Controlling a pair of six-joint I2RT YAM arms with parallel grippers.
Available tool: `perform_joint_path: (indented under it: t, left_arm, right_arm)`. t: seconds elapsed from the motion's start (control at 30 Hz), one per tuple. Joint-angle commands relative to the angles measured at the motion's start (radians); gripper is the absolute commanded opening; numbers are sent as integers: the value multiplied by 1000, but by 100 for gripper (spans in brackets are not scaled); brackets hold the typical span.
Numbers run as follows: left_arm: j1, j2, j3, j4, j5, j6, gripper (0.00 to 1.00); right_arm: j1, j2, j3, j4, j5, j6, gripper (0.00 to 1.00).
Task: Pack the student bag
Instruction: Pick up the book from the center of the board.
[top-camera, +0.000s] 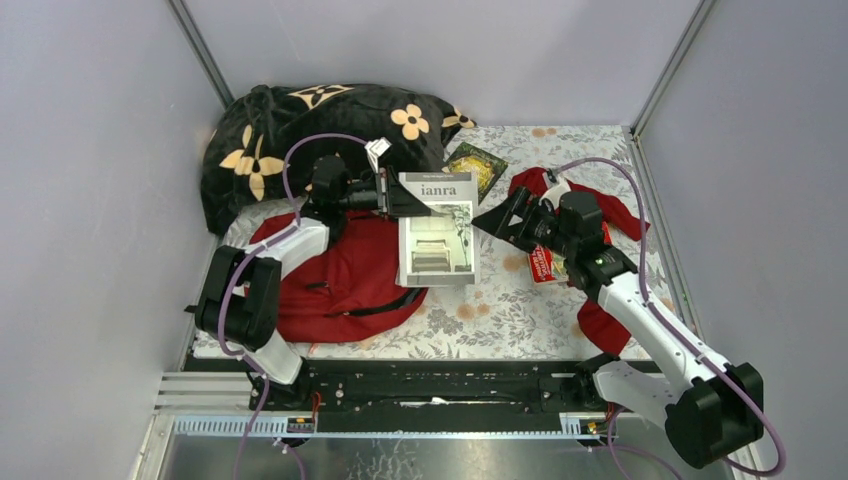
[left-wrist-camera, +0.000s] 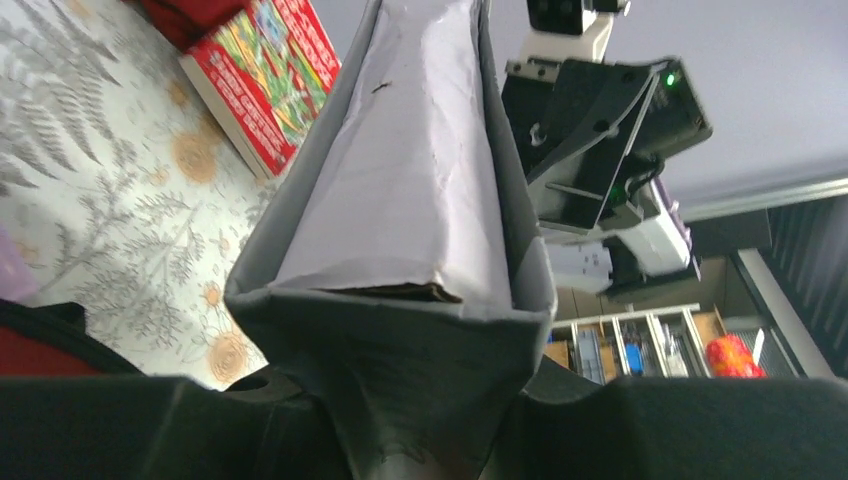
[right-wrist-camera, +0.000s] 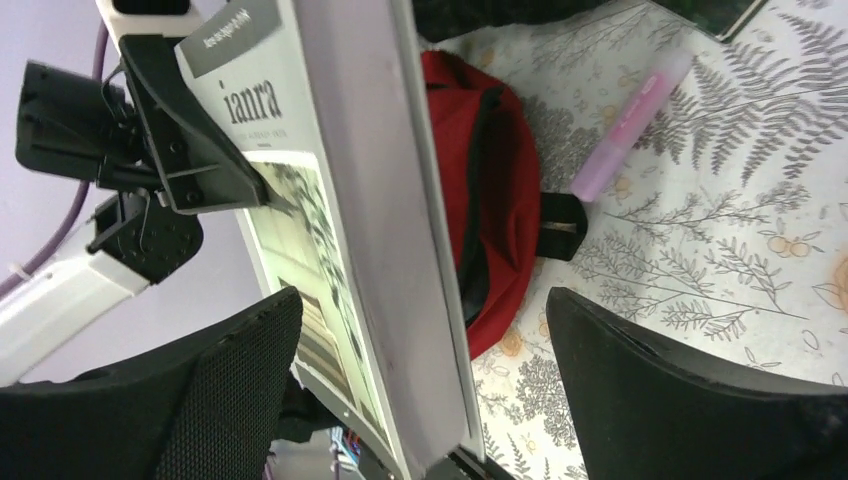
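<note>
Your left gripper (top-camera: 392, 195) grips the grey book (top-camera: 440, 240) by its 9 o'clock edge above the flowered worktop (top-camera: 520, 310). Your right gripper (top-camera: 495, 222) stands released, jaws wide at the book's 3 o'clock edge. The red backpack (top-camera: 340, 290) lies at 8 o'clock.
</note>
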Motion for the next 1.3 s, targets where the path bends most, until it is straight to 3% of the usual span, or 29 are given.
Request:
perform_joint_path:
  t: [0.0, 0.07, 0.2, 0.47, 0.8, 1.0, 1.27]
  left_arm:
    - [53, -44, 51, 34, -90, -40, 23]
    - [60, -90, 44, 42, -176, -72, 22]
    - [57, -196, 27, -61, -390, -59, 20]
    - [57, -343, -38, -169, -713, -128, 18]
    - [46, -407, -73, -243, -837, -180, 19]
    - [26, -405, -93, -201, -811, -241, 19]
    - [-2, -431, -104, -191, -840, -273, 19]
  right_arm:
    - [-69, -68, 5, -18, 40, 40, 100]
    - [-121, -114, -60, 35, -17, 107, 100]
    - [-149, -217, -242, 298, -73, 295, 100]
    - [-149, -166, -374, 675, -159, 478, 100]
    - [-119, -12, -393, 1030, -177, 619, 100]
    - [-34, 91, -309, 1050, -162, 623, 100]
    - [-8, 219, -207, 1085, -131, 667, 100]
